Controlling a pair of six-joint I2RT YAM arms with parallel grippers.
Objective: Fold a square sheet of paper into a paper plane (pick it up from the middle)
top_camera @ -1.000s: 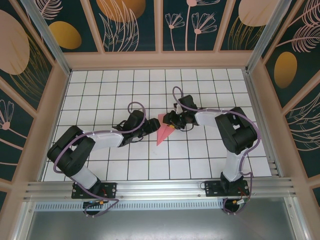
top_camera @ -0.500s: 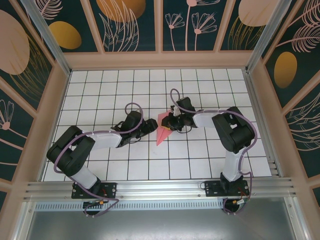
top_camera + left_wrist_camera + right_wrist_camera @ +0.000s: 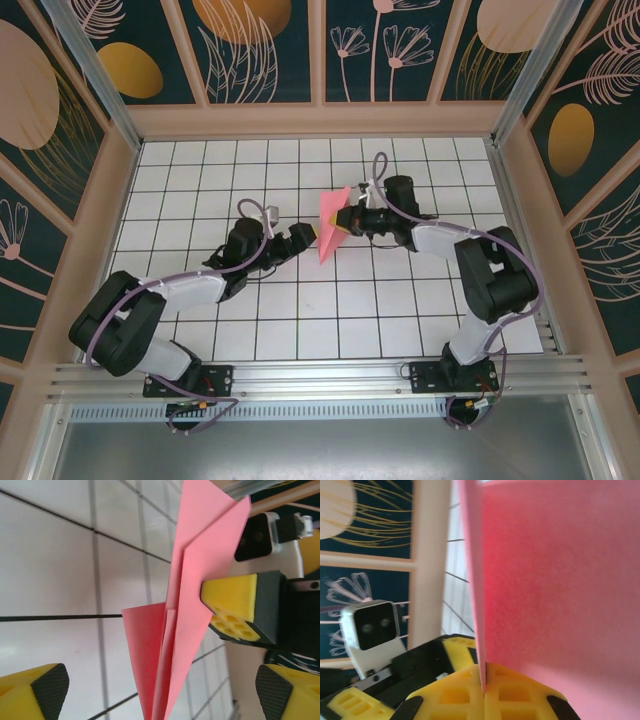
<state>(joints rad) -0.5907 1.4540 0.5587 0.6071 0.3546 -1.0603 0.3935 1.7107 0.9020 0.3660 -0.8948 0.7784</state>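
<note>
Paper plane, a creased pink-red dart, is held over the middle of the white grid table, its narrow tip pointing toward the near edge. At left, the left gripper stands with its jaws spread wide and holds nothing, just beside the dart's lower half; whether a fingertip brushes the paper cannot be told. At right, the right gripper has its yellow pads pressed together on the plane's folded layers, pinching it along the right edge.
</note>
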